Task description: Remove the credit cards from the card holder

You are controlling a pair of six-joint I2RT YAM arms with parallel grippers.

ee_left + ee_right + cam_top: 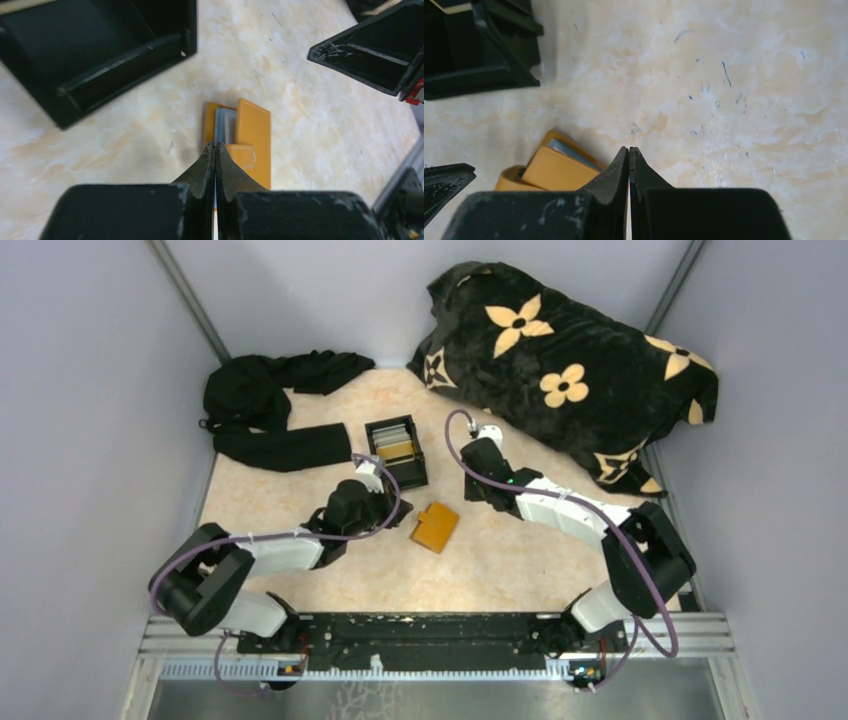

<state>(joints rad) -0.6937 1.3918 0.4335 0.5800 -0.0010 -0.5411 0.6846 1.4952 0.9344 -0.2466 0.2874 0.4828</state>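
The orange card holder [435, 527] lies flat on the pale table between the two arms. In the left wrist view the holder [252, 130] lies just past my fingertips, with the grey-blue edge of the credit cards [225, 125] showing in its slot. In the right wrist view the holder [556, 170] is low on the left, and a blue card edge [571, 152] peeks out. My left gripper [393, 514] is shut and empty at the holder's left edge. My right gripper [476, 478] is shut and empty, up and to the right of the holder.
A black open-topped box [397, 450] with items inside stands just behind the holder. A black garment [270, 410] lies at the back left. A black flowered blanket [570, 370] fills the back right. Grey walls close in both sides.
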